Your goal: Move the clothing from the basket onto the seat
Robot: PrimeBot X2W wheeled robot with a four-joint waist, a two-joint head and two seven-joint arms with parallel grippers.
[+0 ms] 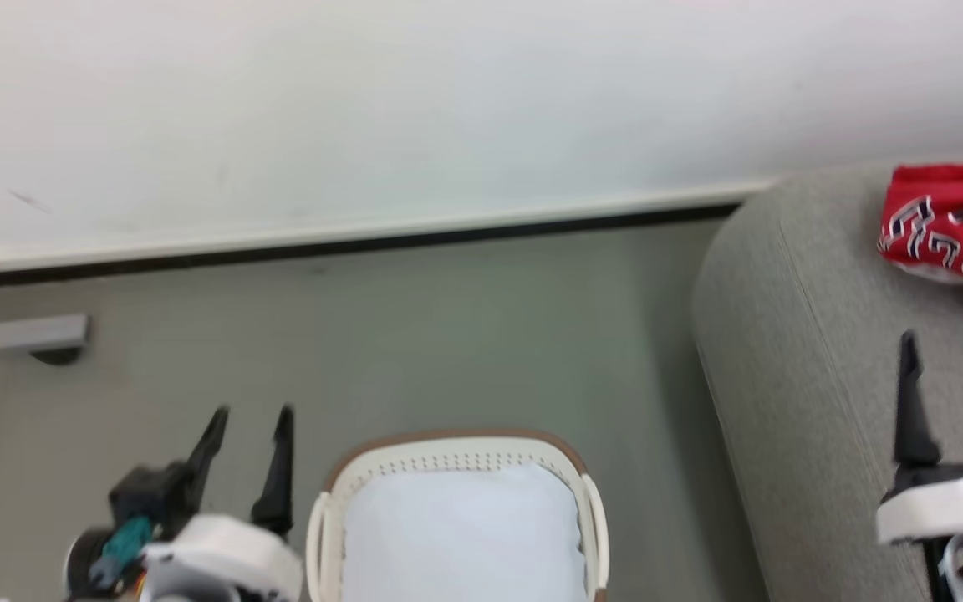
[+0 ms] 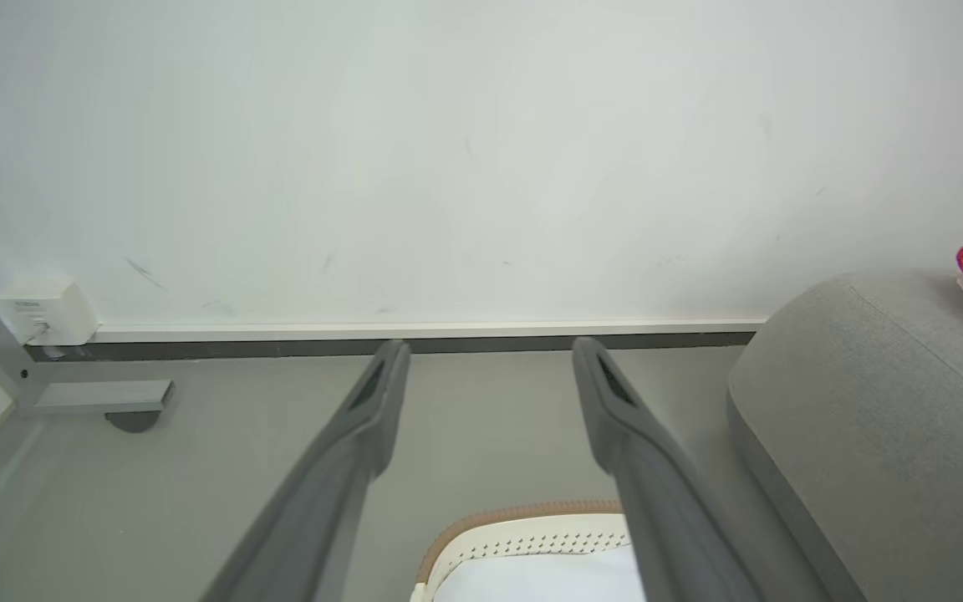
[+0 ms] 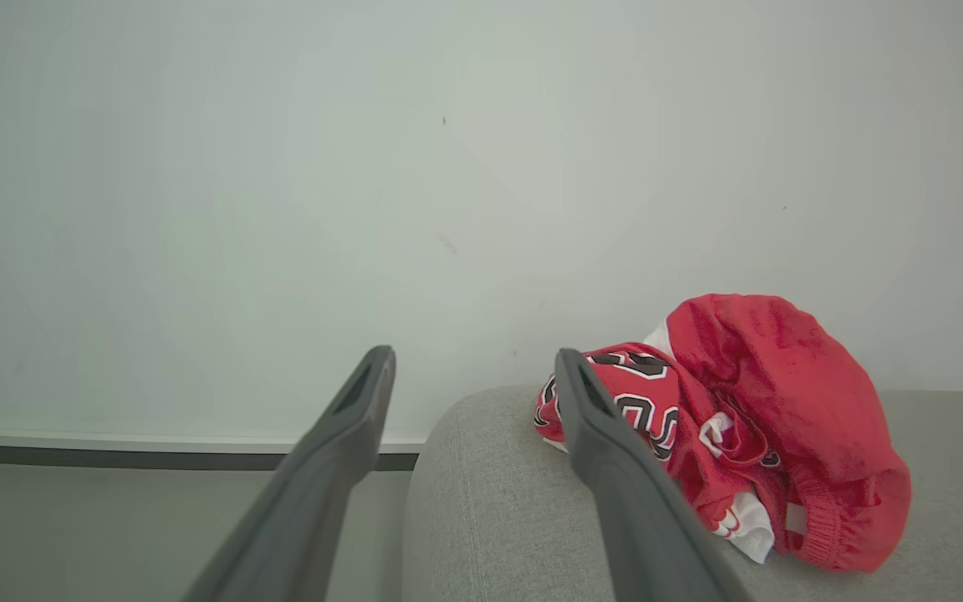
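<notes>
The clothing lies in a crumpled red heap at the back edge of the seat, showing black letters outlined in white and some white trim. The right gripper hangs spread wide and empty just short of it. The left gripper is likewise wide and empty beside the basket.

One basket, one seat, one heap of clothing.

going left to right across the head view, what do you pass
left gripper → basket → seat → clothing lying on the seat; the right gripper shares the clothing's span, so it is left out
</notes>
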